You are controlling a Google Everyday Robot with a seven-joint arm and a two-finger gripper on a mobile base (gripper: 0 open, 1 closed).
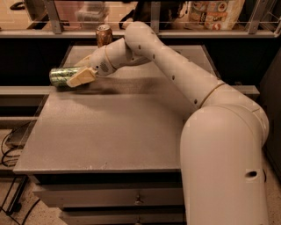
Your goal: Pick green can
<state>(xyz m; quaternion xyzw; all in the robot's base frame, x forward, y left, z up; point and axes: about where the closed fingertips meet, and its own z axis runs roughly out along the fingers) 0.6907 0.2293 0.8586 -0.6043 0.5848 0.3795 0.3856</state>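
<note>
The green can (60,75) lies on its side near the left edge of the grey table (114,127), towards the back. My gripper (80,70) has reached its right end. The fingers are open and straddle that end: the near finger (81,78) lies in front of the can and covers part of it, the far finger shows behind it. The can still rests on the table.
A brown-gold can (104,35) stands upright at the table's back edge, just behind my wrist. A rail and a shelf with bags (215,13) run along the back. My arm crosses the table's right half. Drawers (131,200) sit below the front edge.
</note>
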